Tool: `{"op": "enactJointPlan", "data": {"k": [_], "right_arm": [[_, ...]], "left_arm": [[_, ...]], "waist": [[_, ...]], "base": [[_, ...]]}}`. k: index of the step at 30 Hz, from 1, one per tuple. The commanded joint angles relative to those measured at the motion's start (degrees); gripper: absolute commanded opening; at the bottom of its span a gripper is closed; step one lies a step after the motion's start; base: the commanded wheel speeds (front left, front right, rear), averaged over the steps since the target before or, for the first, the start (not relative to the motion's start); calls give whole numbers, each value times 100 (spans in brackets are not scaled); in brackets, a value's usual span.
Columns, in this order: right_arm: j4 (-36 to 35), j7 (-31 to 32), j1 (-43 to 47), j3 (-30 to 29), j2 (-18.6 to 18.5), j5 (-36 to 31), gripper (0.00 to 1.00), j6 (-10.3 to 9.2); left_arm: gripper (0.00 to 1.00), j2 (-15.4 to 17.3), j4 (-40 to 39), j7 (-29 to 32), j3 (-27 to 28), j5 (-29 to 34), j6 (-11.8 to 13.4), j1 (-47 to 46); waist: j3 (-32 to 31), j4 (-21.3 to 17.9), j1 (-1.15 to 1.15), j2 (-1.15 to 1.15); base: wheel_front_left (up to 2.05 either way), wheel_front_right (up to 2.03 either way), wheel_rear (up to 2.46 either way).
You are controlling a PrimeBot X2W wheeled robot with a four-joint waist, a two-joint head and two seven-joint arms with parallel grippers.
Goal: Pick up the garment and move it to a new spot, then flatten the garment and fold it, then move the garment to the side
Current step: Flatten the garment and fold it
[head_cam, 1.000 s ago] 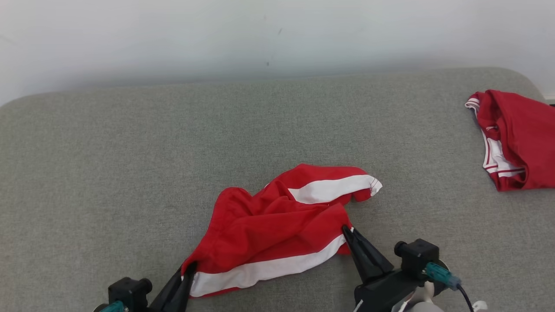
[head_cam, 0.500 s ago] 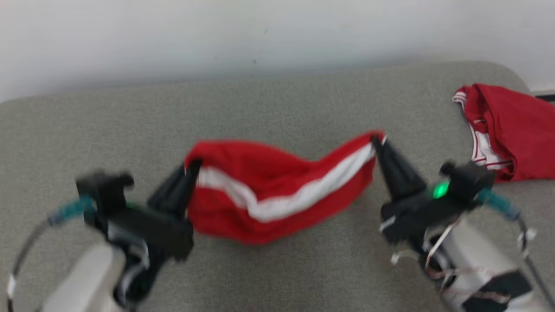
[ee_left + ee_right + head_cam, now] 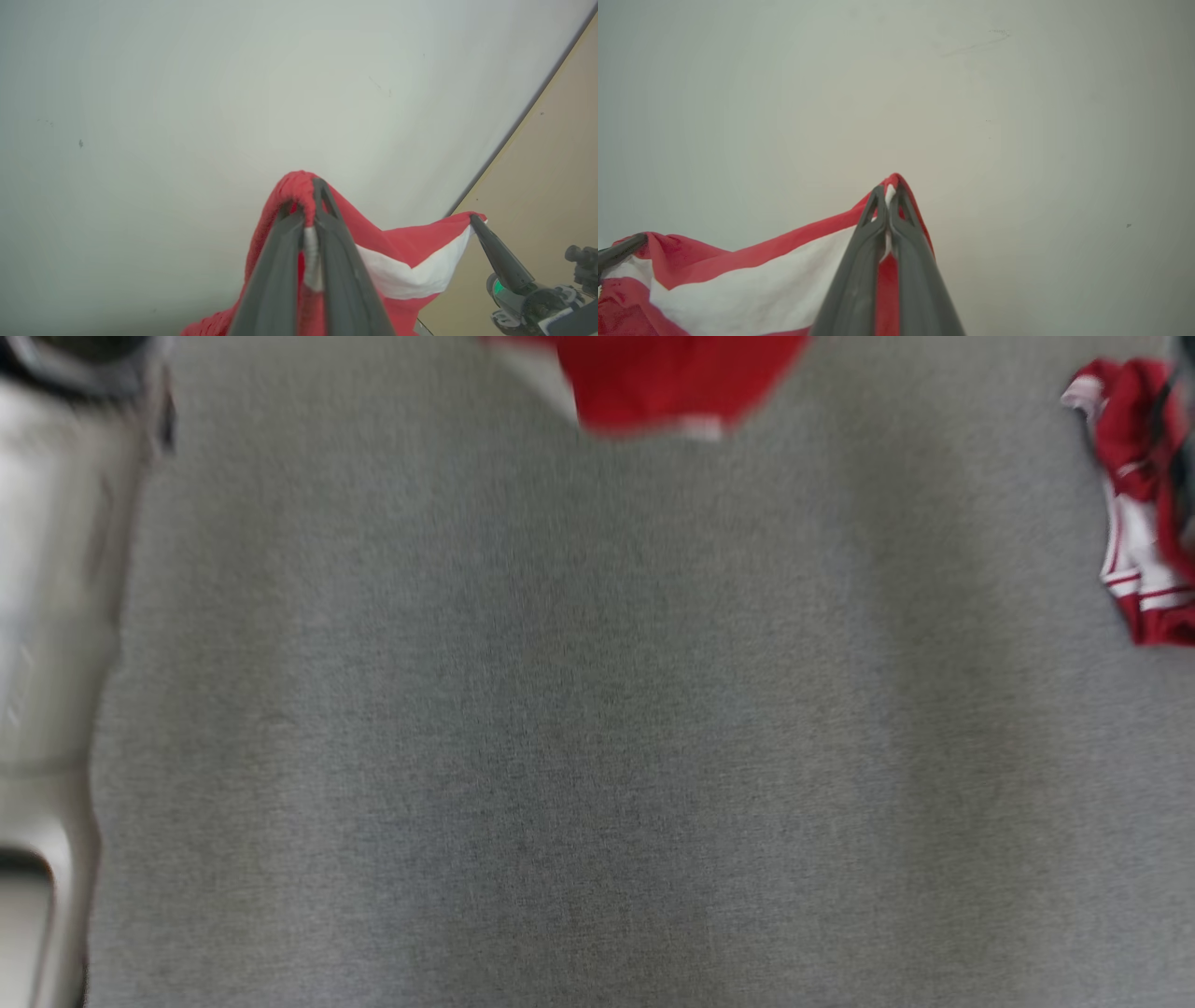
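Red garment [image 3: 373, 235], white-banded, hangs in the air over the far middle of the grey upholstered surface [image 3: 560, 709], stretched between both arms. The left gripper [image 3: 309, 200] is clamped tight on one corner, the right gripper [image 3: 887, 193] on the other. Best lower it with arms well apart, trailing edge touching down first, clear of the second red garment [image 3: 1134, 523] at far right.

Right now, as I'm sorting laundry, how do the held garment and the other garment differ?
The held garment is pinched by left gripper and right gripper; the other garment lies free on the cushion. The held garment is spread out; the other garment is bunched. Both are red with white stripes.
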Motion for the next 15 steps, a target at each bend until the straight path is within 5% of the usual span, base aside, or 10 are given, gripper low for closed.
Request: {"op": "enactJointPlan", "data": {"k": [1,8,15], "right_arm": [[112,24,-187,-52,50,-31,0,-16],[1552,98,-2432,-394,241,-548,0,-16],[2277,-127,-3394,-223,367,-831,0,-16]], "left_arm": [[0,-67,90,-41,24,21,-2,-183],[0,-320,1317,-337,162,125,-124,-2153],[0,-394,2213,-590,32,232,-277,-3106]], "waist": [[901,7,-2,-1],[1425,-35,-2,-1],[1716,-90,-2,-1]], "base": [[0,0,0],[0,0,0],[0,0,0]]}}
